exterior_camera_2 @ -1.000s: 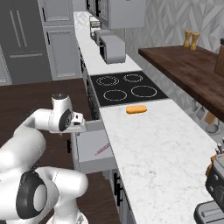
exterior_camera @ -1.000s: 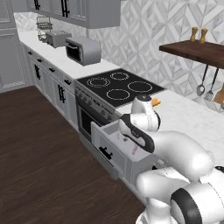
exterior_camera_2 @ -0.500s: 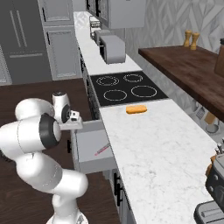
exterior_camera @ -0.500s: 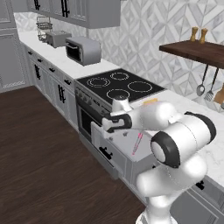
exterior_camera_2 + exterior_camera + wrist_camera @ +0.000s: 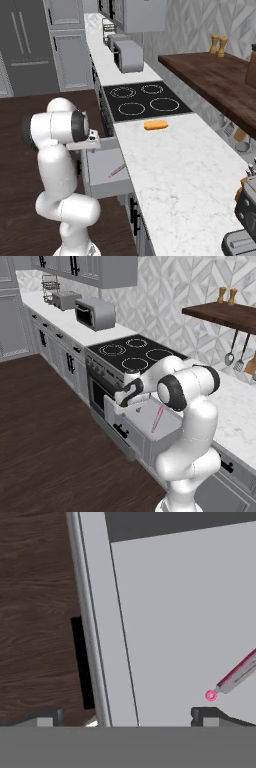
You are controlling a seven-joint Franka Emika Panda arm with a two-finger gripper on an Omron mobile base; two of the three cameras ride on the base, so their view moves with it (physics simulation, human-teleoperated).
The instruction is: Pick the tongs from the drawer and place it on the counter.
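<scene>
Left base view: drawer [image 5: 131, 432] pulled open below the bench [image 5: 231, 406], just right of the oven front. Tongs [image 5: 156, 419] lie flat on the drawer floor, toward the right side, untouched. Gripper [image 5: 121, 401] hangs over the drawer's front left corner, above the rim, apart from the tongs. Cooktop [image 5: 134, 351] sits left of the marble, microwave [image 5: 94, 312] further back, wooden shelf [image 5: 223, 312] on the tiled wall with utensils hanging under it. Dark wood floor.

Right base view: open drawer [image 5: 103, 170] with tongs [image 5: 117, 171] lying diagonal inside, near the bench side. Bench [image 5: 176, 174] is white marble, mostly bare beside the drawer; a bun [image 5: 156, 125] rests near the cooktop [image 5: 145, 100].

Hand view: looking down on the drawer front edge and its black handle [image 5: 81, 662], floor boards on the left. Tongs [image 5: 234, 675] enter from the right edge, ring end pointing at the right finger [image 5: 205, 715], close but not touching. Fingers apart, the drawer's front panel between them.

Step looks like getting hold of the drawer front to open it wider, pick not yet done. Next move probably calls for pulling the drawer further out by its front edge.
</scene>
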